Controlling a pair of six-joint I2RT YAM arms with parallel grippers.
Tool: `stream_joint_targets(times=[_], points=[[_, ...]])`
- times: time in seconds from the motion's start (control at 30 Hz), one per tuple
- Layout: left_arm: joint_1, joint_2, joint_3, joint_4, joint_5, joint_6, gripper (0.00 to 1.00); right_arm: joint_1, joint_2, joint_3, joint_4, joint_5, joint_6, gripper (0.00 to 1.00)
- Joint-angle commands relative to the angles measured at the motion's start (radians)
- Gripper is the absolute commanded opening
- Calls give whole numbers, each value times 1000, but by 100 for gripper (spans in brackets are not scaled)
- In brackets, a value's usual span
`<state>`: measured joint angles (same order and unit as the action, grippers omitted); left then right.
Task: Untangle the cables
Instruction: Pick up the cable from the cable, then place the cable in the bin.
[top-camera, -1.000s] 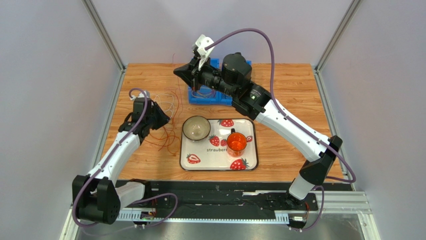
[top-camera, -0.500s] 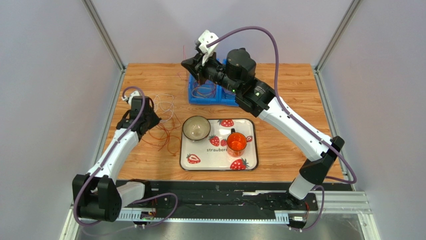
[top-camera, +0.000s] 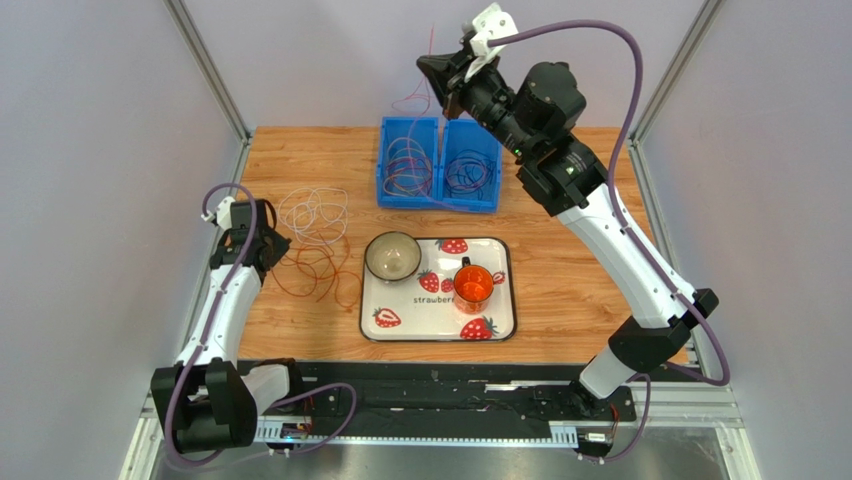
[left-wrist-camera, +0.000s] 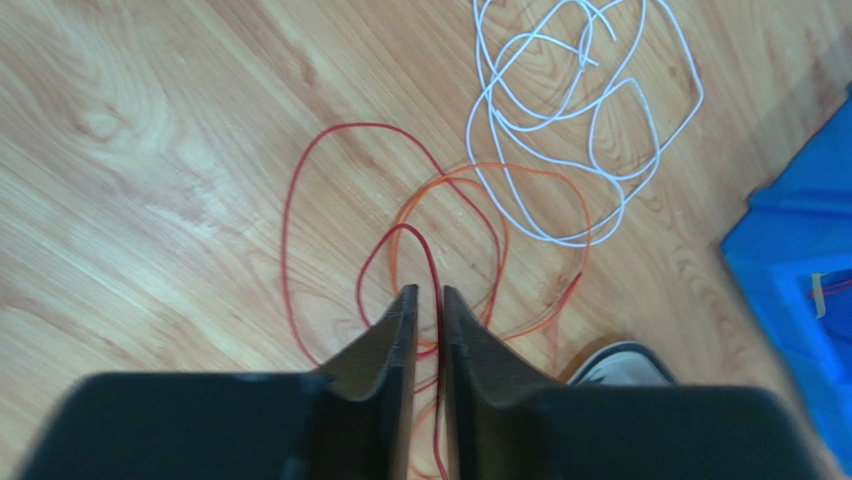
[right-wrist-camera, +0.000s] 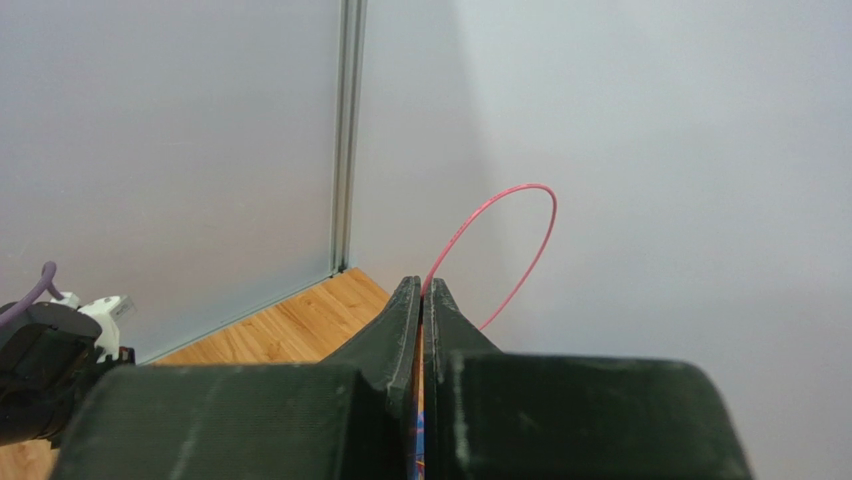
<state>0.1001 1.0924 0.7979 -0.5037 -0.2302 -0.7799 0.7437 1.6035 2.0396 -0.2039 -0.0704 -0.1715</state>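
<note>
Robot lab cell, plain grey panel walls (top-camera: 90, 200), aluminium corner posts (top-camera: 205, 65), wooden table (top-camera: 570, 290)

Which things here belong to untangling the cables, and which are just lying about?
Part of the job:
white cable, orange cable and loose red cable on the table; held red cable in the right pincer; coiled cables in the blue bin.

Just lying about:
strawberry tray, bowl, orange cup.

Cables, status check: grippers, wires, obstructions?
Right gripper shut on red wire, high above blue bin. Left gripper low, jaws nearly closed astride dark-red strand; grip unclear. White loops, orange loop overlapping on table; tray alongside.
</note>
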Motion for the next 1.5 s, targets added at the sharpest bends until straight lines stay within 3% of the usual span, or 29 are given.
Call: stream_joint_targets(times=[0.0,0.07,0.1,0.13,0.27,0.43,0.67,0.9,1.47], points=[[15,11,-12,60,118,-12,54,-15,-19,34,21,1,-5,0],[15,0,4,60,149,5,74,-21,-10,30,23,12,-14,0],[15,-18,15,50,153,10,91,-26,-8,30,23,11,-8,0],[15,-26,42,18,161,11,92,-38,-4,30,24,8,-2,0],[15,-80,122,-68,210,25,93,-50,10,33,37,1,1,0],[15,-132,240,-231,242,145,93,-84,32,45,35,0,-5,0],[15,-299,210,-371,267,327,92,-150,53,39,38,-8,-6,0],[15,-417,155,-337,342,380,91,-220,119,65,44,-28,10,0],[13,-424,156,-341,342,387,87,-303,286,110,61,-37,17,0]])
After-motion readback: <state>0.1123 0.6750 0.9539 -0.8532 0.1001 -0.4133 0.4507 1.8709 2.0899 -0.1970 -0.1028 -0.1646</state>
